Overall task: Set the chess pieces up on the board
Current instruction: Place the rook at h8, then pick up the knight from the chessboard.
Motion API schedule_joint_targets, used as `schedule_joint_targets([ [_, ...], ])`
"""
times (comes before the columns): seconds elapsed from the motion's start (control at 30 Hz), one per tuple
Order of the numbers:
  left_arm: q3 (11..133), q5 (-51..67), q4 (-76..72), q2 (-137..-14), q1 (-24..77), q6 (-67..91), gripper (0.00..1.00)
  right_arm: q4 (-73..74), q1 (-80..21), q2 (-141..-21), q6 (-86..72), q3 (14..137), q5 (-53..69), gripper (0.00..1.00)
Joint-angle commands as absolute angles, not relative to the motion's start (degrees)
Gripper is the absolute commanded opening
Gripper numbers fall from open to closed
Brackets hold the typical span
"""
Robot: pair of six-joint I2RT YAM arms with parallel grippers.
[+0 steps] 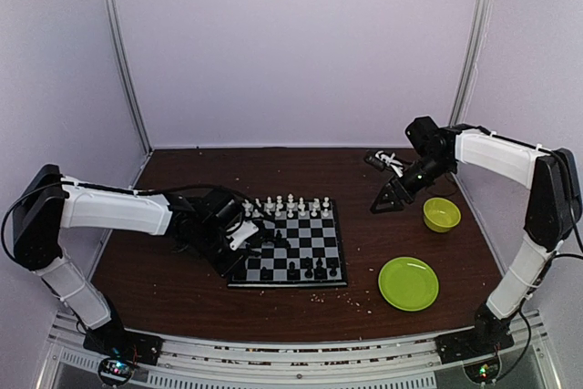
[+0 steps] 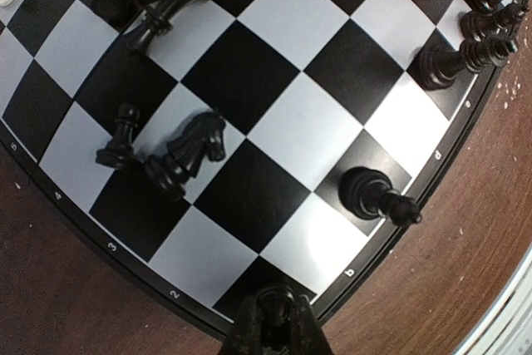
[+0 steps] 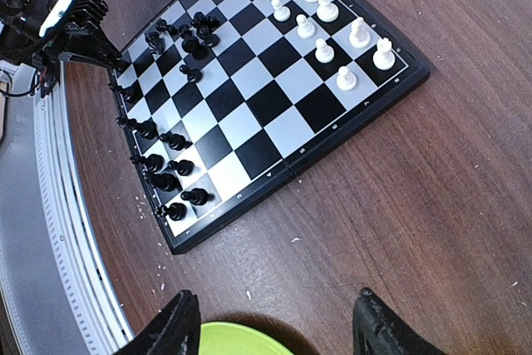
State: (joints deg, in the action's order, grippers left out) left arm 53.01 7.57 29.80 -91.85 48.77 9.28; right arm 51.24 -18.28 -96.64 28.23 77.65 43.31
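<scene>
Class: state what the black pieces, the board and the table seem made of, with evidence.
Black pieces: likely moulded plastic, glossy highlights. Board: smooth printed surface, satin sheen; the material beneath is unclear. Table: wood or wood-look laminate, brown grain streaks.

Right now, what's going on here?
The left pincer is shut on a black piece near a corner of the board. White pieces stand in rows on the far side. The other black pieces are partly lined up, with several toppled mid-board. The right pincer hangs open over the table by the green plate.
</scene>
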Motion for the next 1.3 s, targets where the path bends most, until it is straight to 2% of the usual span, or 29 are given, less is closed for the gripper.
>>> schedule_joint_targets([
  [0.0, 52.78, 6.54, 28.13, -92.33, 49.13, 8.55, 0.09, 52.02, -18.69, -97.43, 28.83, 79.19, 43.51, 0.62],
  [0.27, 52.80, 4.72, 30.06, -91.16, 49.22, 8.48, 0.15, 52.34, -18.72, -97.48, 29.07, 79.37, 43.51, 0.62],
  [0.43, 53.87, 5.12, 31.33, -90.04, 49.22, 8.27, 0.36, 52.64, -18.75, -97.35, 29.26, 79.45, 43.52, 0.62],
  [0.53, 56.27, 4.30, 33.45, -87.08, 49.22, 7.09, 0.40, 52.79, -18.79, -97.00, 29.34, 79.52, 43.59, 0.62],
  [0.7, 60.34, 4.35, 34.41, -85.59, 48.85, -2.35, 0.40, 53.18, -18.80, -96.86, 29.78, 79.61, 43.63, 0.62],
  [0.9, 64.66, 12.49, 34.02, -91.48, 43.84, -10.01, 0.37, 53.62, -18.79, -95.83, 29.97, 79.76, 44.20, 0.61],
  [1.03, 66.60, 14.71, 32.50, -93.33, 43.77, -12.88, 0.35, 53.57, -18.81, -95.04, 30.23, 79.72, 44.37, 0.60],
  [1.27, 71.70, 14.26, 39.86, -100.09, 43.75, -19.94, 0.36, 55.46, -18.72, -95.13, 31.17, 80.34, 45.50, 0.58],
])
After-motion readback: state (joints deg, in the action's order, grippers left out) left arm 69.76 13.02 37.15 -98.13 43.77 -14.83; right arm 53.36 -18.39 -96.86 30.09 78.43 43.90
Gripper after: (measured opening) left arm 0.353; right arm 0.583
